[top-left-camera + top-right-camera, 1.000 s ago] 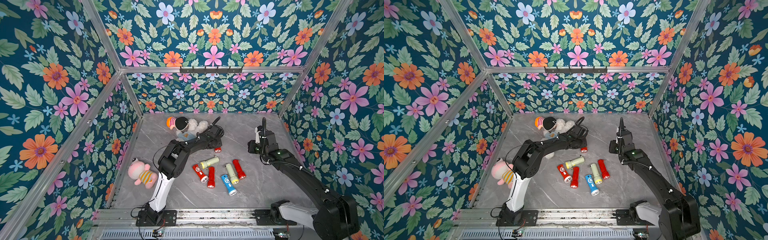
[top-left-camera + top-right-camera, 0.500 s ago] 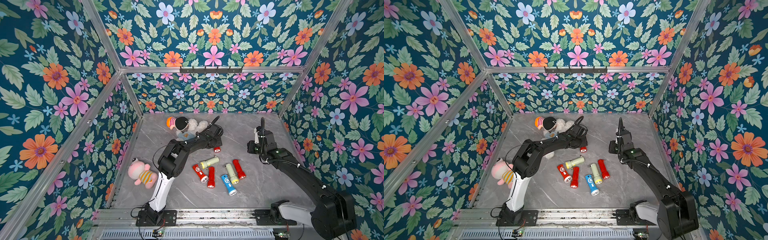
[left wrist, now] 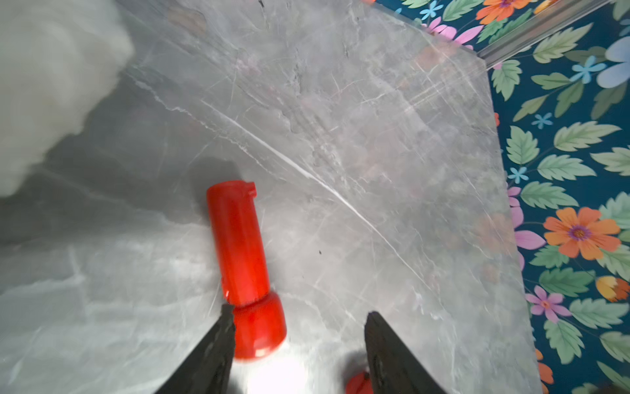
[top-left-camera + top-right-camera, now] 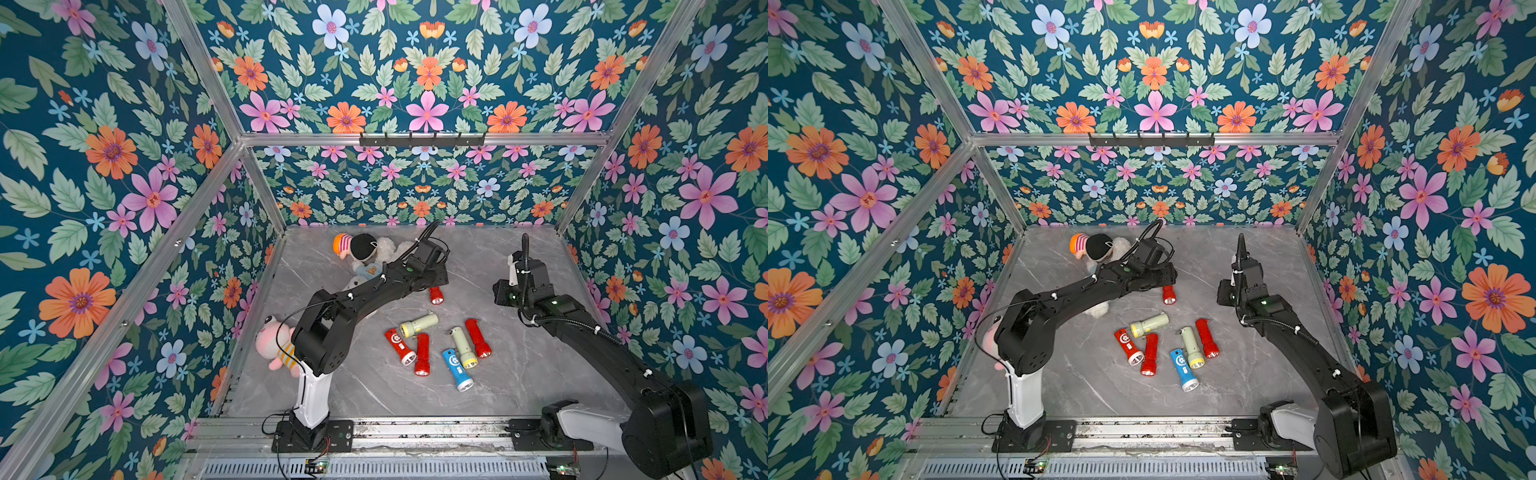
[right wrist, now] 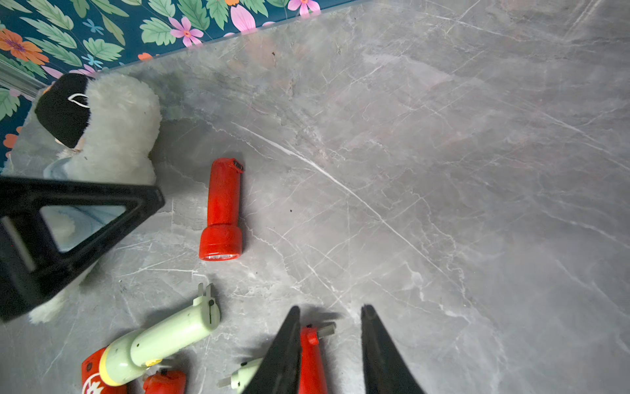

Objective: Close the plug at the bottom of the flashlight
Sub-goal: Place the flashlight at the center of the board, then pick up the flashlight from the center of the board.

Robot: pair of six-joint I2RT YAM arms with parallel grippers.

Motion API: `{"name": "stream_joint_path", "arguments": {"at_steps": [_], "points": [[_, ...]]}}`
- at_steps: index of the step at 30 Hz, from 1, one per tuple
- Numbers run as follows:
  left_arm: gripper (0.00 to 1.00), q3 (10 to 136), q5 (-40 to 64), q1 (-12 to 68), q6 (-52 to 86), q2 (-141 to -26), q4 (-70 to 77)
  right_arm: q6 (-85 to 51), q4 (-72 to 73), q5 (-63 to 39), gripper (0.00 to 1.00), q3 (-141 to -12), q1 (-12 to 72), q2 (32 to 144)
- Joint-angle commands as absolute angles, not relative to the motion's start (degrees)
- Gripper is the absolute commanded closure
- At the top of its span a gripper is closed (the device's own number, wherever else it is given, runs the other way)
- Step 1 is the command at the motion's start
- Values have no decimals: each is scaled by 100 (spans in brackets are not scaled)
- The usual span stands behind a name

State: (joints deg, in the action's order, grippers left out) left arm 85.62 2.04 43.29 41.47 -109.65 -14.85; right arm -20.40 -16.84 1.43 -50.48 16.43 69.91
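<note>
A red flashlight (image 3: 238,245) lies flat on the grey marble table (image 3: 375,136), apart from the others; it shows in both top views (image 4: 435,295) (image 4: 1168,294). Its tail end (image 5: 237,166) looks flush, with only a small nub showing. My left gripper (image 3: 300,317) is open well above the flashlight, gripping nothing. My right gripper (image 5: 330,310) hovers open to the right in a top view (image 4: 500,291), over another red flashlight (image 5: 312,354) whose plug prongs stick out.
Several more flashlights lie in a cluster near the table's middle: two pale green ones (image 4: 419,325), a blue one (image 4: 456,369) and red ones (image 4: 399,345). A white plush toy (image 4: 361,249) sits at the back and a pink one (image 4: 272,345) by the left wall.
My left gripper's jaws have opened off the red flashlight, which stays on the table. The right gripper's jaws have parted a little, and that arm shifted slightly.
</note>
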Motion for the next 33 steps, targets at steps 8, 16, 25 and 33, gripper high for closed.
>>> {"name": "stream_joint_path", "arguments": {"at_steps": [8, 16, 25, 33], "points": [[46, 6192, -364, 4371, 3950, -8718, -1405, -2450, -1689, -669, 70, -5136, 1724, 7128], [47, 4532, -464, 4470, 4853, -7118, -1652, -2455, -1942, -52, 69, -5213, 2274, 7149], [44, 4145, -458, 4918, 5503, -7444, -1662, -2366, -2109, -162, 66, -5400, 2280, 7219], [44, 3782, -360, 5242, 6181, -7536, -1400, -2323, -1950, -88, 64, -5152, 2279, 7153]]}}
